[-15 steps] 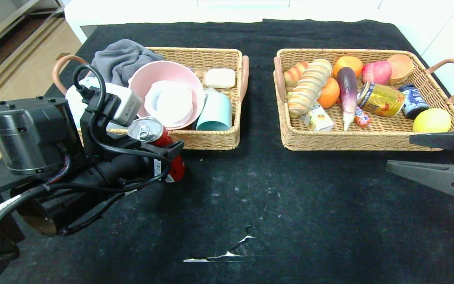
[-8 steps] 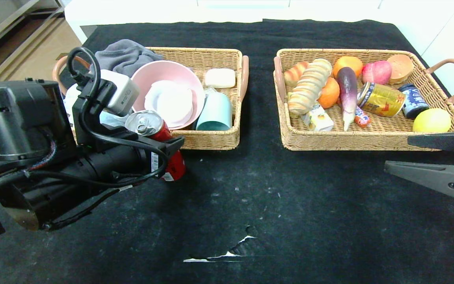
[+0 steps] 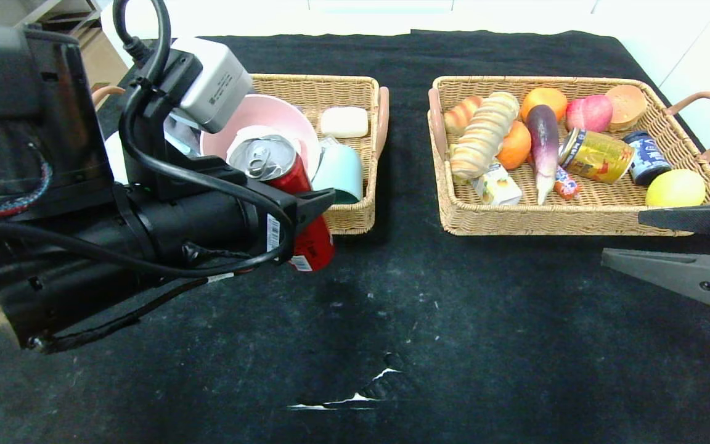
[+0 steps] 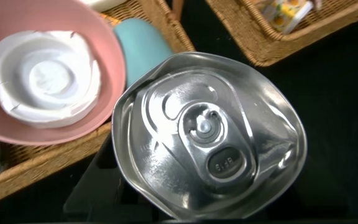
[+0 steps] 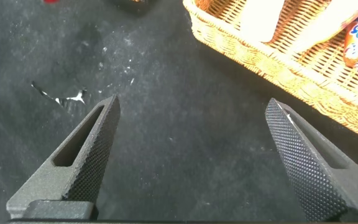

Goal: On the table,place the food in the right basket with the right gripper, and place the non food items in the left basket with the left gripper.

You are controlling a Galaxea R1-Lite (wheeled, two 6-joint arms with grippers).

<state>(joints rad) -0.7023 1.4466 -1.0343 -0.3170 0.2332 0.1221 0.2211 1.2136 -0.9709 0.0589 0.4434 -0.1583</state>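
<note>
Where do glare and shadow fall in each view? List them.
Head view: the red drink can, held in the left gripper, throws a soft shadow on the table. Left wrist view: bright glints on the can's silver lid. Right wrist view: even light, no glare on the open right gripper.

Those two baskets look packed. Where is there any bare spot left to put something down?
The black table is bare in front of both baskets, around the small tear, and in the strip between them. The right basket is crowded, with bare wicker only near its front edge. The left basket is full, and the left gripper holding the red can hangs before it.
</note>
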